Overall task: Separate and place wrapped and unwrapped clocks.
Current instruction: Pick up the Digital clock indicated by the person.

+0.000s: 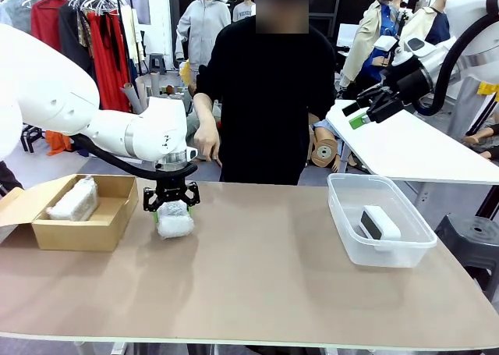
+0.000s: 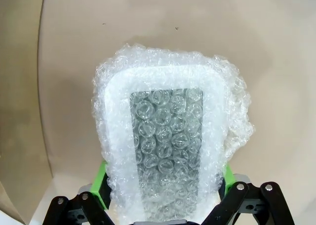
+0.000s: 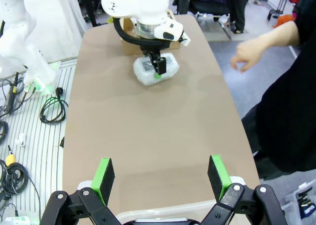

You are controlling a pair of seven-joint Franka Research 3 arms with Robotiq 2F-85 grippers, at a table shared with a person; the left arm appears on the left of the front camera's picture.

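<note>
We note the left gripper (image 1: 172, 207) straddling the wrapped clock (image 1: 175, 220) with jaws spread, not yet clamped; slippery bubble wrap may slide when squeezed, while the right gripper (image 3: 161, 173) hangs open, empty.

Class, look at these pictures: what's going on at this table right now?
The left gripper is down over a bubble-wrapped clock lying on the brown table, open jaws either side of it. Another wrapped clock lies in the cardboard box. A bare white clock with a dark screen sits in the clear plastic bin. The right gripper hangs open above the table's right end. A person in black stands at the far side.
</note>
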